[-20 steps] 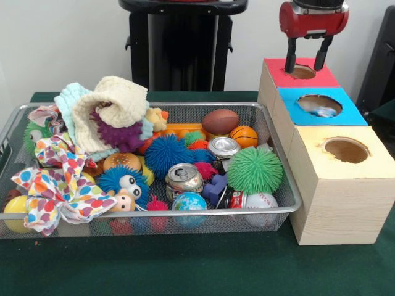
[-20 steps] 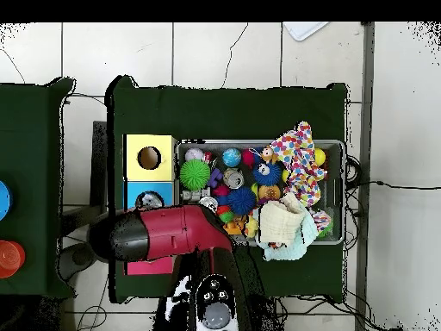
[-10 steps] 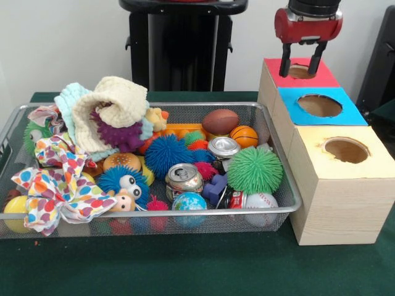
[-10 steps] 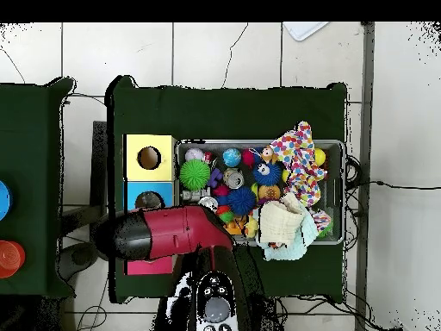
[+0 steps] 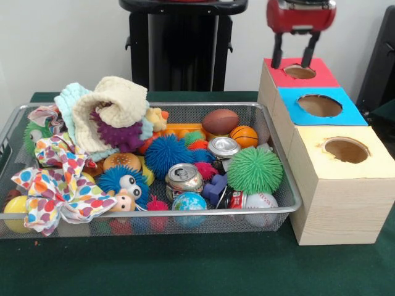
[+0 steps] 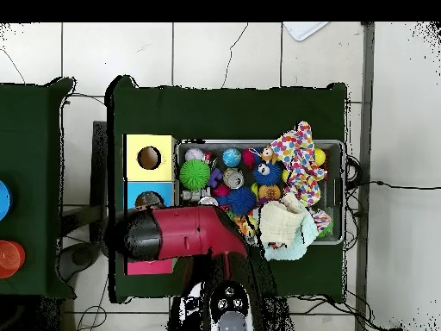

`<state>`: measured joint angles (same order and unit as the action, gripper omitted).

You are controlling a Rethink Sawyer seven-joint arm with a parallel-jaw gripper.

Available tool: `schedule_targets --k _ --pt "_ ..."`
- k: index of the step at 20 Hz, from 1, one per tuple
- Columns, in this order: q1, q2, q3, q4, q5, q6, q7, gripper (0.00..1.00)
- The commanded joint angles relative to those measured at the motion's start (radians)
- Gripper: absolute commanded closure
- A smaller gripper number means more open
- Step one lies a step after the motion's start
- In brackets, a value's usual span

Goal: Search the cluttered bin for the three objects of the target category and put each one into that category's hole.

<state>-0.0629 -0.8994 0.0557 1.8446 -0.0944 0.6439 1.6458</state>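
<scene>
The end effector [image 5: 295, 58] hangs high over the blue-topped box [image 5: 302, 73], its two dark fingers spread apart and nothing between them — it is open and empty. The fingertips only look in line with the hole in the red top; I judge the arm is placed here because this hole belongs to the category it is sorting; which category that is, I cannot tell from the colours alone.

Beside the red-topped box, toward the camera, comes the blue-topped box [image 5: 321, 106], and after it the yellow-topped box [image 5: 345, 161]. The three stand in one row, touching, each with a round hole on top, so that a thing can be let fall straight in from above.

To the left of the red-topped box lies the wire bin [image 5: 12, 126] on the green counter [image 5: 185, 265], still very full. Nearest to the boxes are a green spiky ball [image 5: 254, 169], a small basketball [image 5: 244, 136] and a toy football [image 5: 220, 121]. A little further from them stand two drink cans [image 5: 184, 179], a baseball [image 5: 262, 202] and a small globe ball [image 5: 189, 202].

Farthest from the red-topped box, a knitted cloth [image 5: 114, 108] and a dotted cloth [image 5: 58, 185] cover part of the pile — they may hide other things, so the search will probably need some lifting there.
</scene>
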Motion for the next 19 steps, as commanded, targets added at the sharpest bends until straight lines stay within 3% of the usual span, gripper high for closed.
schedule_targets --k 1,5,7,12,19 --pt "-0.185 -0.174 0.026 0.025 0.022 0.142 -0.121 0.00" --pt "-0.325 -0.197 0.129 0.100 0.080 0.019 -0.184 0.00" --pt "-0.353 -0.153 0.142 0.091 0.037 -0.045 -0.148 0.00" --pt "-0.391 -0.074 0.154 0.046 -0.051 -0.071 -0.111 0.00" --pt "-0.398 -0.045 0.165 -0.009 -0.078 -0.031 -0.086 0.00"
